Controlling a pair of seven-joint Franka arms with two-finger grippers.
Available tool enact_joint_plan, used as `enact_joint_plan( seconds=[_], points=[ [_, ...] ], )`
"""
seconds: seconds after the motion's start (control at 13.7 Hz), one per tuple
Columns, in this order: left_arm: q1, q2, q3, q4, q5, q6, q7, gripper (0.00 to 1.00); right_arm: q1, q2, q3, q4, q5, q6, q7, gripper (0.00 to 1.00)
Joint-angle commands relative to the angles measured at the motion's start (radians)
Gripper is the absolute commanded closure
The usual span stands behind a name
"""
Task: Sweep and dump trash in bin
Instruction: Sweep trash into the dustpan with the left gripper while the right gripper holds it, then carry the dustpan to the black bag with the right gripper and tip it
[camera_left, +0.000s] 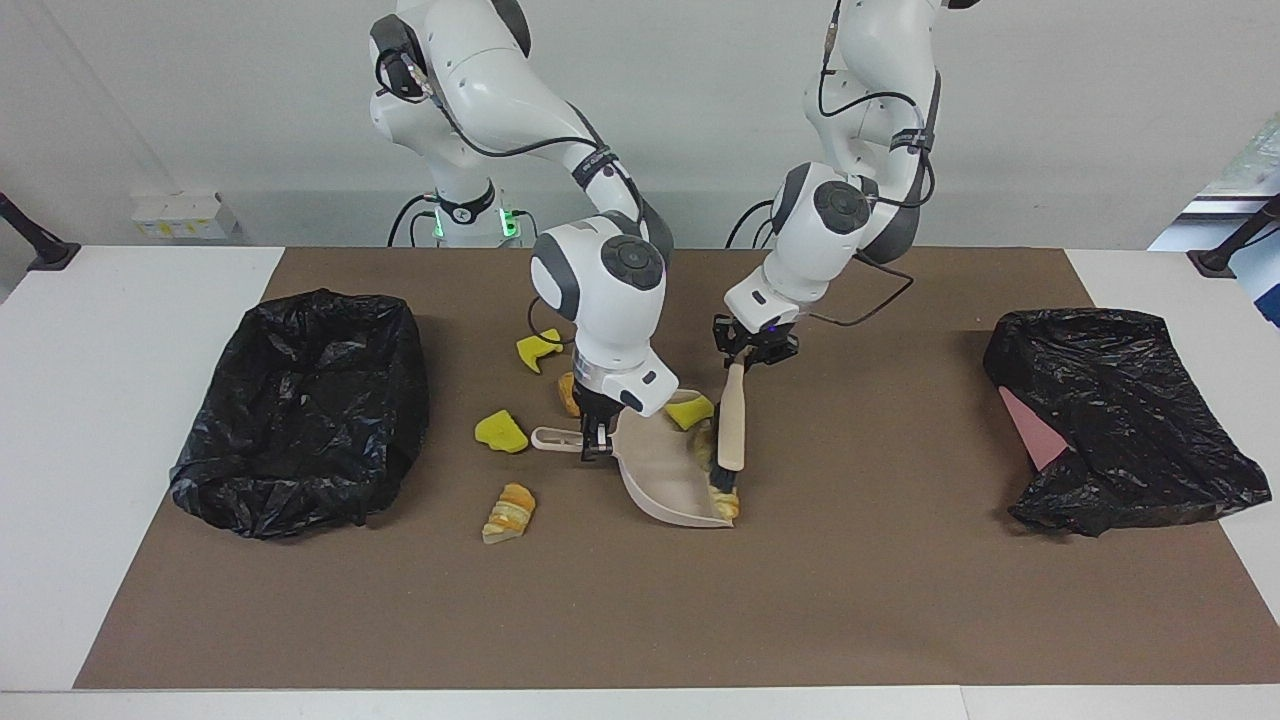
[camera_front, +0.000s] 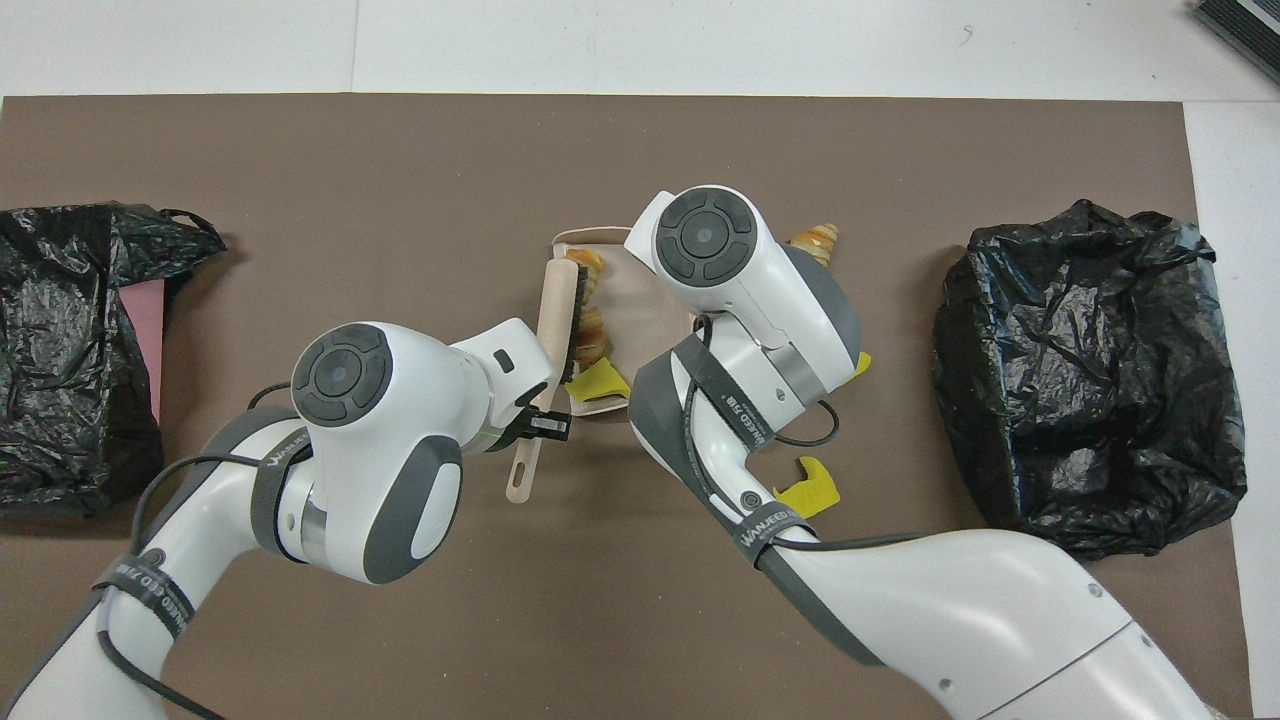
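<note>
My right gripper (camera_left: 593, 438) is shut on the handle of a beige dustpan (camera_left: 660, 485) that rests on the brown mat. My left gripper (camera_left: 750, 352) is shut on a wooden brush (camera_left: 732, 425), whose bristles stand at the pan's open edge. A bright yellow wedge (camera_left: 690, 410) and two pale lumps (camera_left: 726, 505) of trash lie in the pan, against the bristles. In the overhead view the brush (camera_front: 552, 310) lies across the pan (camera_front: 635, 305) with the left gripper (camera_front: 540, 425) on its handle; the right gripper is hidden under its wrist.
Loose trash lies toward the right arm's end: a yellow wedge (camera_left: 540, 350), a yellow lump (camera_left: 500, 431), an orange piece (camera_left: 567, 392) and a bread-like piece (camera_left: 510, 512). A bin lined with a black bag (camera_left: 300, 400) stands at that end. A crumpled black bag (camera_left: 1120, 410) lies at the left arm's end.
</note>
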Motion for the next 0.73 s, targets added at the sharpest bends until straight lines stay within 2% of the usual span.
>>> enact_joint_plan(
  seconds=[0.0,0.22,0.66],
  points=[
    [0.002,0.0,0.009,0.044,-0.035,-0.013,0.004,1.0,-0.006,-0.03,0.009,-0.042,-0.005,0.025,-0.002,1.0],
    [0.023,-0.046,0.027,0.044,-0.035,-0.04,-0.057,1.0,-0.006,-0.03,0.009,-0.042,-0.005,0.026,-0.002,1.0],
    [0.118,-0.063,0.043,0.028,0.04,-0.18,-0.133,1.0,-0.026,-0.027,0.009,-0.039,0.0,0.031,-0.002,1.0]
  ],
)
